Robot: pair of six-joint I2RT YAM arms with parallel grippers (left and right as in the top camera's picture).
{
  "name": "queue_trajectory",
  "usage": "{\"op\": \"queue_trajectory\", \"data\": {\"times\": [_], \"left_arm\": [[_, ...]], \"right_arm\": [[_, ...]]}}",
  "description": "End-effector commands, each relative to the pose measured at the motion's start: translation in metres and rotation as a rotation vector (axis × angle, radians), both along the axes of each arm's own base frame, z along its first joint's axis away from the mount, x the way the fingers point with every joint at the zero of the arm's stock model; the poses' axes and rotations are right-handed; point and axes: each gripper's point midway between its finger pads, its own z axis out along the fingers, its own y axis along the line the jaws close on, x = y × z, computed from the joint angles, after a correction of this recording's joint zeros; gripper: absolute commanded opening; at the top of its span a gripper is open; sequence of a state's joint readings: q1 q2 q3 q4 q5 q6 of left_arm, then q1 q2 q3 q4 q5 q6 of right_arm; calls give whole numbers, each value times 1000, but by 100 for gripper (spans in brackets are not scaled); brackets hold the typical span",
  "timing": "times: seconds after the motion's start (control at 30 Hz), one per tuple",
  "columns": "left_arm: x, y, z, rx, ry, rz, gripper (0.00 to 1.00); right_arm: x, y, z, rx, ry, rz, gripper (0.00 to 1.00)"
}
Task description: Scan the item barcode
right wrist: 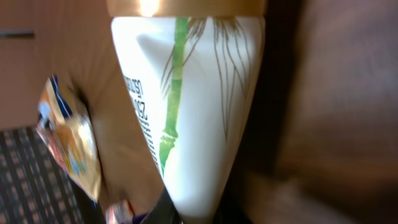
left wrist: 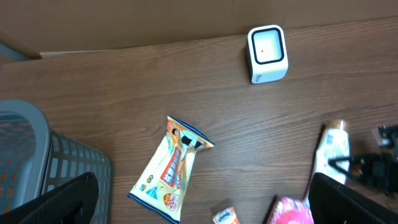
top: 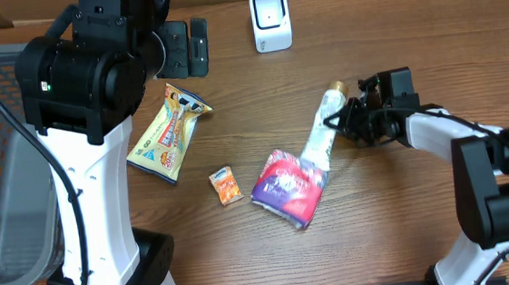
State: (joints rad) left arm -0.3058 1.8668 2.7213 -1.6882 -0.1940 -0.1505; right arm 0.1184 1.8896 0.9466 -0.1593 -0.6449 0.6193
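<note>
A white tube with a gold cap and green bamboo print lies on the wooden table, cap pointing away. My right gripper is shut on the tube from the right, just below the cap. In the right wrist view the tube fills the frame and the dark fingers pinch its near end. No barcode shows on it. The white scanner stands upright at the back. My left gripper hangs open high above the table's left part, and in its wrist view the left gripper holds nothing.
A yellow snack bag, a small orange sachet and a pink and purple tissue pack lie mid-table. The tube's lower end rests on that pack. A grey mesh basket sits at the left. Cardboard lines the back edge.
</note>
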Motion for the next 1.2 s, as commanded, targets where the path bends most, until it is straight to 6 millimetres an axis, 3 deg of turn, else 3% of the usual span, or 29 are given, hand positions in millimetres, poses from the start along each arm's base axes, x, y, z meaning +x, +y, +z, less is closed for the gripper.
{"op": "queue_trajectory", "data": {"times": [0.0,0.1,0.23,0.33,0.43,0.67,0.77,0.83,0.9,0.97,1.07,1.17], "left_arm": [[3,-1,-6,6,19,-13,100],[3,-1,-6,8,19,-14,100],[3,-1,-6,8,19,-14,100],[3,-1,-6,8,19,-14,100],[3,-1,-6,8,19,-15,100],[3,-1,-6,8,19,-14,100],[3,-1,-6,8,19,-14,100],[3,-1,-6,8,19,-15,100],[3,-1,-6,8,19,-15,100],[3,-1,-6,8,19,-15,100],[3,-1,-6,8,19,-15,100],[3,-1,-6,8,19,-14,100]], "right_arm": [[-23,22,64,230,-79,159,4],[-36,30,122,424,-171,272,4],[-51,27,184,584,-270,389,4],[-63,28,216,656,-321,472,4],[-75,28,234,698,-349,529,4],[-72,30,240,675,-359,513,4],[-47,27,222,535,-410,404,4],[-17,17,201,335,-498,292,4],[20,-5,174,48,-566,133,4],[40,-22,163,-150,-618,49,4],[54,-23,168,-330,-726,52,4],[65,-17,186,-461,-836,94,4]]}}
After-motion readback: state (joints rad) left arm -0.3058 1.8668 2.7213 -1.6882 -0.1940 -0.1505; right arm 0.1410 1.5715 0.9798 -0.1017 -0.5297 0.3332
